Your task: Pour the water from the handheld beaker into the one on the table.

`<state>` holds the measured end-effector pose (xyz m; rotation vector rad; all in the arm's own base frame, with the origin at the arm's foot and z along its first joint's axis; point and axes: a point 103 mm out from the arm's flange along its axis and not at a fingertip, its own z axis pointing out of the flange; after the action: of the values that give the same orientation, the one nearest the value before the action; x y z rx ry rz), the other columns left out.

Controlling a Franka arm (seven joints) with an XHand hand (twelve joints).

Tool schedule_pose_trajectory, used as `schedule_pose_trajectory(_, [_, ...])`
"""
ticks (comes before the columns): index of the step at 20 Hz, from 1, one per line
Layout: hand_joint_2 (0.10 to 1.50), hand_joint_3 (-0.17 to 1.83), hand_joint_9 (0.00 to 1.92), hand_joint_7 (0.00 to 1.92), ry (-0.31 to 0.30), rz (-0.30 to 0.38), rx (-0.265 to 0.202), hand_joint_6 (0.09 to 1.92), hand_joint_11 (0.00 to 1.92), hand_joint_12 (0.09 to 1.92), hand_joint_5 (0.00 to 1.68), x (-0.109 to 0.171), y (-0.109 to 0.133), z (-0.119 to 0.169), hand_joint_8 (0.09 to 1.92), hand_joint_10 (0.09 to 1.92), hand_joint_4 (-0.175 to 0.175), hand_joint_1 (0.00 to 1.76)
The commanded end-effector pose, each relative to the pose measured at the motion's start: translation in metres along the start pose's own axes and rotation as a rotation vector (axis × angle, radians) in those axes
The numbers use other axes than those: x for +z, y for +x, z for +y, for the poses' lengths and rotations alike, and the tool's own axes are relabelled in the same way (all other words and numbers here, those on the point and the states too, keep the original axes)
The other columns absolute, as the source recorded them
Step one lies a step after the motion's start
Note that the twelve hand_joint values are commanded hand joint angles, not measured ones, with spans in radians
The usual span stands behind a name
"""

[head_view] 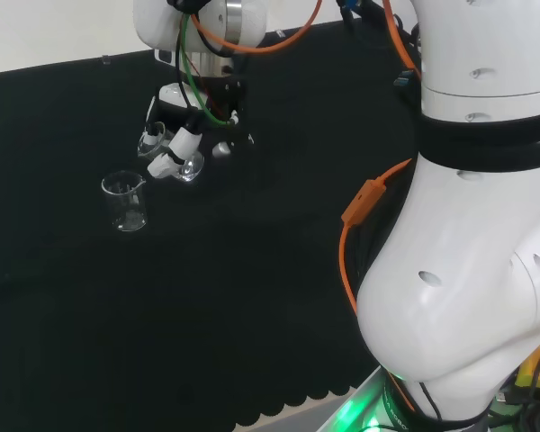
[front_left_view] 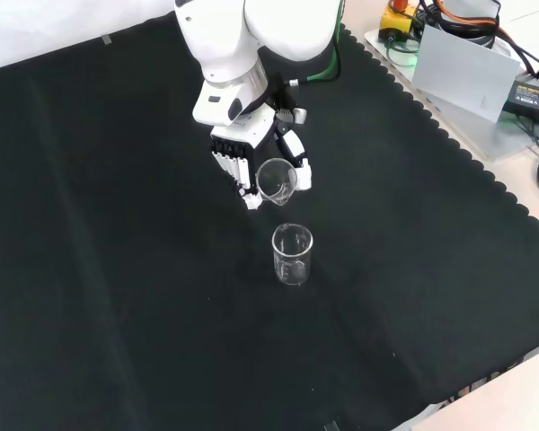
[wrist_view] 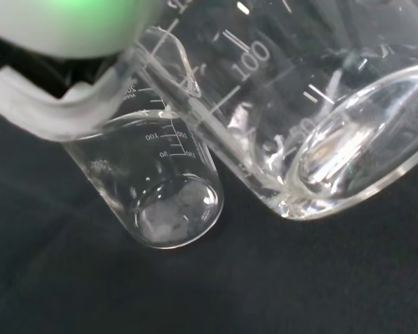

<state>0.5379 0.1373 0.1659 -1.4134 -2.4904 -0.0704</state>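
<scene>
In the head view, the hand (head_view: 182, 144) hangs over the black cloth (head_view: 207, 315) below the arm's white link, with its fingers (head_view: 166, 165) curled round a clear held beaker (head_view: 189, 167) that is tipped over on its side. The standing beaker (head_view: 126, 201) rests upright on the cloth just to the left of and a little nearer than the hand, its spout turned toward the hand, and a short gap of dark cloth separates the two. In the front view, the hand (front_left_view: 251, 153) comes down from the top, fingers (front_left_view: 235, 171) on one side and the thumb (front_left_view: 298, 171) on the other, closed on the held beaker (front_left_view: 276, 180), whose open mouth faces the camera and tilts downward. The standing beaker (front_left_view: 292, 255) is directly below it in this view, near but not touching, upright on the bare cloth (front_left_view: 117, 269). In the wrist view, the held beaker (wrist_view: 313, 125) is large and close, lying steeply tilted with a little clear water pooled against its lower wall near the base, and its printed scale marks are visible. Its lip crosses over the rim of the standing beaker (wrist_view: 164, 191), seen from above with its round base on the cloth (wrist_view: 265, 285); whether that one holds any water I cannot tell. A blurred white part of the hand (wrist_view: 49, 111) curves past the rims.
</scene>
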Motion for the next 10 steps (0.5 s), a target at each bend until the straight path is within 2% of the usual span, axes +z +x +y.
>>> schedule_pose_trajectory(1, [0.53,0.74,1.88,1.88,0.039,-0.049,0.0,0.09,1.63,0.59,1.6,0.0011,0.0088,0.0073,0.09,0.09,0.05,1.2])
schedule_pose_trajectory(6, [0.53,0.74,1.88,1.88,0.066,-0.11,0.003,0.09,1.63,0.59,1.6,0.0009,0.0134,0.0113,0.09,0.09,0.049,1.2])
schedule_pose_trajectory(10, [0.53,0.74,1.88,1.88,0.096,-0.131,0.015,0.09,1.63,0.59,1.6,0.0015,0.0143,0.0139,0.09,0.09,0.049,1.2])
